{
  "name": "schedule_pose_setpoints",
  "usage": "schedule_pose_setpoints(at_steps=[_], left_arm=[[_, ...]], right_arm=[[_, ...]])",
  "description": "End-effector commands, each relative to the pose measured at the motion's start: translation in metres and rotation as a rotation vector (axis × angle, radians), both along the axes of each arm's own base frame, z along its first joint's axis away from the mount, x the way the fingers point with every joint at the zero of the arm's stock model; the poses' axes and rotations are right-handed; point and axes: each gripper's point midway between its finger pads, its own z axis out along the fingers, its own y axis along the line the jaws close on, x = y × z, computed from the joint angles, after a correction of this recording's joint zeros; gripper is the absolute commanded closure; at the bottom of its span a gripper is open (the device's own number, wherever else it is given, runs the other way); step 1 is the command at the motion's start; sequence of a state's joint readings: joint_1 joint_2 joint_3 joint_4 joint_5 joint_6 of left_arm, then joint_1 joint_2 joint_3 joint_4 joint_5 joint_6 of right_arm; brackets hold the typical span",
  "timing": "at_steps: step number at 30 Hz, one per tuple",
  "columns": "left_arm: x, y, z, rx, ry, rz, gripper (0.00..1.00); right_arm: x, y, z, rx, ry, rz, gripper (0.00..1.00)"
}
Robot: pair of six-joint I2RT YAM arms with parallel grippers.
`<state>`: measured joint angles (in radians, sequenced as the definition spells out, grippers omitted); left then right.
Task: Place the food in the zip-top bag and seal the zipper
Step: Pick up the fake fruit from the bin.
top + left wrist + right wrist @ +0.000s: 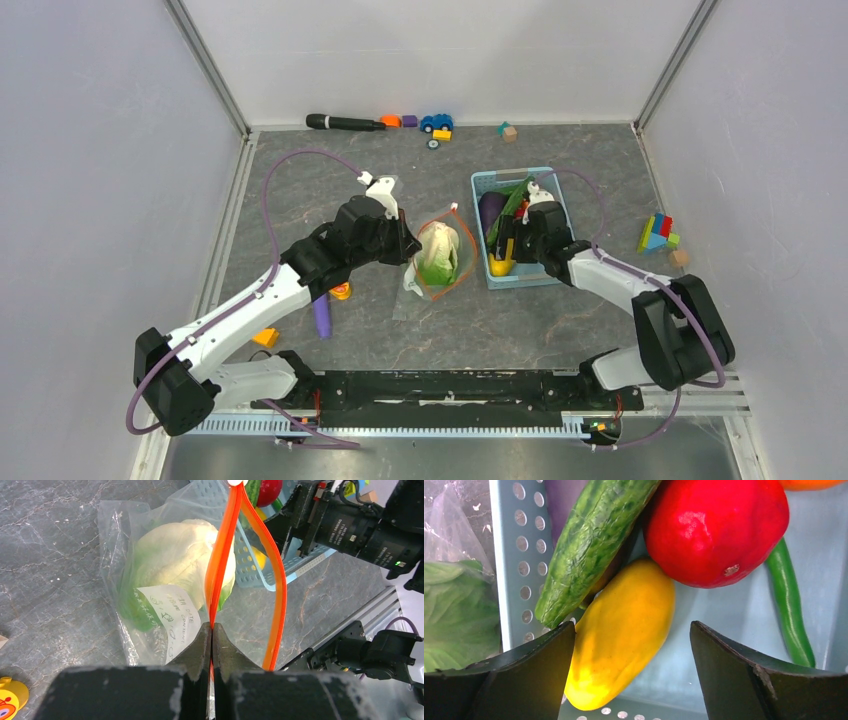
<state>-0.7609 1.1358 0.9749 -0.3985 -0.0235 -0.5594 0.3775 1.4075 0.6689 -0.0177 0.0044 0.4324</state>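
The clear zip-top bag [437, 262] lies mid-table with the pale green cabbage [438, 252] inside; the cabbage also shows in the left wrist view [175, 555]. My left gripper [212, 627] is shut on one side of the orange-red zipper [222, 555]; the other side [278, 595] bows away, so the mouth gapes. My right gripper [632, 632] is open inside the basket, its jaws on either side of a yellow piece [621, 630]. Next to the yellow piece lie a green cucumber [589, 545], a red piece [716, 527], a thin green pepper [791, 615] and a purple eggplant [489, 212].
The light blue basket [478, 181] stands right of the bag. A purple stick [321, 318], an orange-yellow toy [341, 291] and an orange block [265, 337] lie near the left arm. A black marker [340, 122], a toy car [436, 122] and blocks [657, 233] sit far back.
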Motion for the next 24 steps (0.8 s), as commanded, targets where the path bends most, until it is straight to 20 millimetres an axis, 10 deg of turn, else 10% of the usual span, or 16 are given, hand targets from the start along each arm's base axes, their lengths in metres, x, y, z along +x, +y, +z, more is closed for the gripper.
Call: schedule_pose_setpoints(at_steps=[1,24], left_arm=[[0.003,-0.007,0.015,-0.039,-0.043,-0.024,0.98],[-0.001,-0.012,0.019,-0.069,-0.037,-0.046,0.98]], right_arm=[[0.008,0.0,-0.005,0.028,-0.006,-0.063,0.12],[0.002,-0.035,0.035,-0.071,-0.168,-0.134,0.78]])
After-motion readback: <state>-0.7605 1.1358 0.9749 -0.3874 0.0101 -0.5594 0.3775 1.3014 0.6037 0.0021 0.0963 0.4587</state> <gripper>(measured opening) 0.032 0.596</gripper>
